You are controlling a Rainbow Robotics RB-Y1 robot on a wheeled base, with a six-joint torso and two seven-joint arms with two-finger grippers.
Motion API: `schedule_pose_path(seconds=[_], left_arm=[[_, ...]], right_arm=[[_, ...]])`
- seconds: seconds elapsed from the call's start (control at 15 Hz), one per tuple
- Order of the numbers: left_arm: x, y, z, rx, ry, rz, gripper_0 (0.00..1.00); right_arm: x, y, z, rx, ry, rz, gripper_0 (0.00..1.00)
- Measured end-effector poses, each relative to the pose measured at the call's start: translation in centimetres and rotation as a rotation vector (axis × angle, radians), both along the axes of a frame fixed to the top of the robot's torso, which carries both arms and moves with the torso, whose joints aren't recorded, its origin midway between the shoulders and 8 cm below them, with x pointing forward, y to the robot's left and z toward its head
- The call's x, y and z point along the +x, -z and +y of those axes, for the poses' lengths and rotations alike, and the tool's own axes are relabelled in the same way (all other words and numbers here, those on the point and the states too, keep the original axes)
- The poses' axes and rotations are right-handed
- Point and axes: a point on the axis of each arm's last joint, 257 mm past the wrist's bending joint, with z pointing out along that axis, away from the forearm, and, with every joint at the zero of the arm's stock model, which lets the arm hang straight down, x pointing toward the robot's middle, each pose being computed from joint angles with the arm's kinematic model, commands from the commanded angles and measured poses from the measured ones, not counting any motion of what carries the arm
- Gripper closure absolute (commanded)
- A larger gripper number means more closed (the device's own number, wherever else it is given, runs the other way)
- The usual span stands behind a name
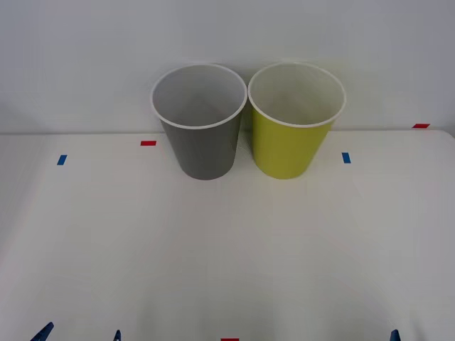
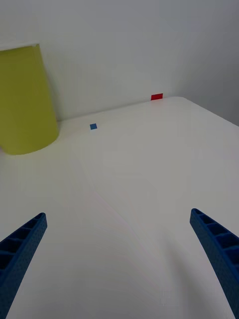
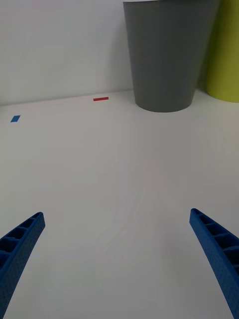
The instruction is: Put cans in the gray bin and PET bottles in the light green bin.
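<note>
1. The gray bin (image 1: 200,145), dark, white-rimmed, stands upright near the table's far edge, at the middle.
2. The light green bin (image 1: 290,147), same shape, stands upright just beside it, on its right.

Light green bin (image 2: 22,99) — spread jaws apart

A white desk (image 1: 227,249) stands against a pale wall (image 1: 85,57). On the desk lie small tape marks: blue ones (image 1: 62,160) toward its sides, red ones (image 1: 148,143) along its back and front edges.
</note>
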Motion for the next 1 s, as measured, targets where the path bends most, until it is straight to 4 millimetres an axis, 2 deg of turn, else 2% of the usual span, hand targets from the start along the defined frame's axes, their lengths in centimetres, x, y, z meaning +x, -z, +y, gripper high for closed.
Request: schedule_pose_path(seconds=[1.0], left_arm=[[0.00, 0.01, 0.00, 0.000, 0.000, 0.000, 0.00]], right_arm=[[0.00, 0.00, 0.00, 0.000, 0.000, 0.000, 0.00]])
